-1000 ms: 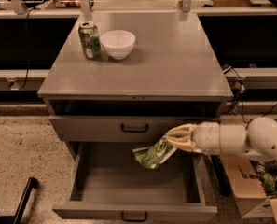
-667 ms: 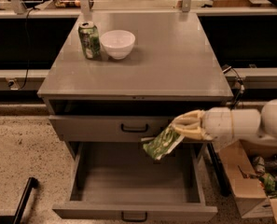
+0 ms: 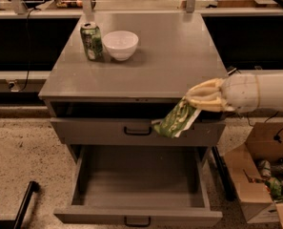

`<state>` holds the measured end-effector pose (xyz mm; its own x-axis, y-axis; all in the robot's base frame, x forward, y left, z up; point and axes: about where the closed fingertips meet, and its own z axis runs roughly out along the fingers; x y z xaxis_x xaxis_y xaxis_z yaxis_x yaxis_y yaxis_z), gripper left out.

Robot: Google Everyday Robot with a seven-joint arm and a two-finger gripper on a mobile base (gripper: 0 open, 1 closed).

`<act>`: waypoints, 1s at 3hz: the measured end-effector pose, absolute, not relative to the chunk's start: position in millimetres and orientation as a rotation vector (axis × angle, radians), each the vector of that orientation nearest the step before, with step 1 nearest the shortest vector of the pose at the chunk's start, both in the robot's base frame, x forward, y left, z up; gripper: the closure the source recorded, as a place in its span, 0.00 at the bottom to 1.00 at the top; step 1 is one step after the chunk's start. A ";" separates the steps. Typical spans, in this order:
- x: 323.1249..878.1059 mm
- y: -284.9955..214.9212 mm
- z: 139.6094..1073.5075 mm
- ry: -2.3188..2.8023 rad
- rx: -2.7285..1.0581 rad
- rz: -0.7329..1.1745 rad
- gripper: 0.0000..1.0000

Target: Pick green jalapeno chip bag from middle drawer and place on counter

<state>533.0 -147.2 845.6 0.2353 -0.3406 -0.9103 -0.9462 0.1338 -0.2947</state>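
My gripper point(image 3: 192, 102) hangs just off the front right corner of the counter point(image 3: 155, 70), level with the counter's front edge; my pale fingers point(image 3: 205, 92) are pinched close together on the upper end of the green jalapeno chip bag point(image 3: 176, 122) \- nothing between them but foil, so I have it held fast; the bag droops from that grip down and to the left, tilted, with its white lettering facing out; it sits lower than the counter's top and rests on nothing; its lower end crosses in front of the closed drawer front point(image 3: 98, 130) under the counter, right of that front's dark handle point(image 3: 137, 131), though I cannot tell whether foil and metal touch; my white forearm point(image 3: 257, 92) comes in from the counter's right side, roughly level; below the counter's front the middle drawer point(image 3: 136, 190) stands pulled wide open, its grey floor showing, and the bag is well above it and towards its right side; directly beneath the counter's top there is a dark open slot point(image 3: 103, 109); on the counter's far left part stand a green drink can point(image 3: 92, 41) and a white bowl point(image 3: 120, 44) \- can to the left, bowl just beside it; on the speckled floor off the counter's right side sits an open cardboard box point(image 3: 253, 171) with some packaging in it.
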 end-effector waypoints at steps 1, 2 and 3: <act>547.0 -148.7 893.7 1.289 -1.442 0.654 1.00; 568.5 -151.2 933.1 1.295 -1.445 0.617 1.00; 597.7 -162.5 957.6 1.333 -1.412 0.590 1.00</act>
<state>597.7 -162.5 957.6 0.2561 -0.3986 -0.8807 -0.9199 0.1795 -0.3487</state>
